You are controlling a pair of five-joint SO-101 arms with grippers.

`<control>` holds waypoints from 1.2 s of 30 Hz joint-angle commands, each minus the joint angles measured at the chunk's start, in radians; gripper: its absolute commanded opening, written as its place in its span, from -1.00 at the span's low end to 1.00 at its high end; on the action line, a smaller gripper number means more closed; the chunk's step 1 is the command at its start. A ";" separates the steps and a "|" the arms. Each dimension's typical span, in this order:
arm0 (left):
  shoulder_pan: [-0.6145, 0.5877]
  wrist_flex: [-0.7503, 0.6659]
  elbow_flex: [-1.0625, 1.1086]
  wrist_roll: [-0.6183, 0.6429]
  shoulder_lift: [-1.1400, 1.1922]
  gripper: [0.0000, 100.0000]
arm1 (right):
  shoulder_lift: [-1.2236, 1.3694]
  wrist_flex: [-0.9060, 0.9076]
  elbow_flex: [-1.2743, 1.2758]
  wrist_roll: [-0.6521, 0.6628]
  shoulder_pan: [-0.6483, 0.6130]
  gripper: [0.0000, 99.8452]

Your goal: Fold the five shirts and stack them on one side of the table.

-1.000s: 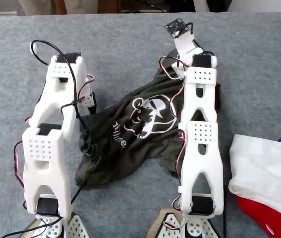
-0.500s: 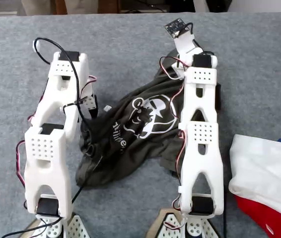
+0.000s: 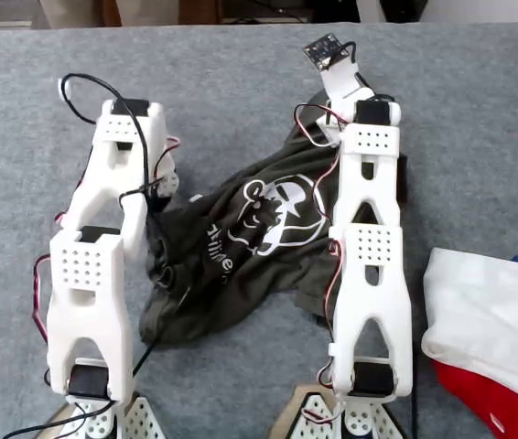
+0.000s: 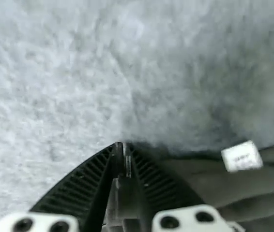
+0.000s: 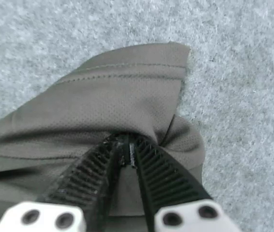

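Centre of frame: dark shirt (image 3: pixel 250 242), crumpled. Right gripper (image 5: pixel 127 145) clamped on its hem; left gripper (image 4: pixel 122 151) pinched together at the edge, bite looks thin. I expect cloth slipping free when pulled

grey felt-like covering (image 3: pixel 479 110) spread across the whole table to every edge, brown wooden furniture (image 3: pixel 199 11) standing just beyond the table's far edge

Shirt (image 3: pixel 241 247) on table (image 3: pixel 241 82), between left arm (image 3: pixel 94 274) and right arm (image 3: pixel 369 256); shirt pile (image 3: pixel 492 320) farther right.
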 commanded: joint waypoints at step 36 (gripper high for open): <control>-0.068 0.104 0.005 -0.172 -0.136 -0.55 | -0.004 -0.018 -0.054 0.008 0.001 -0.98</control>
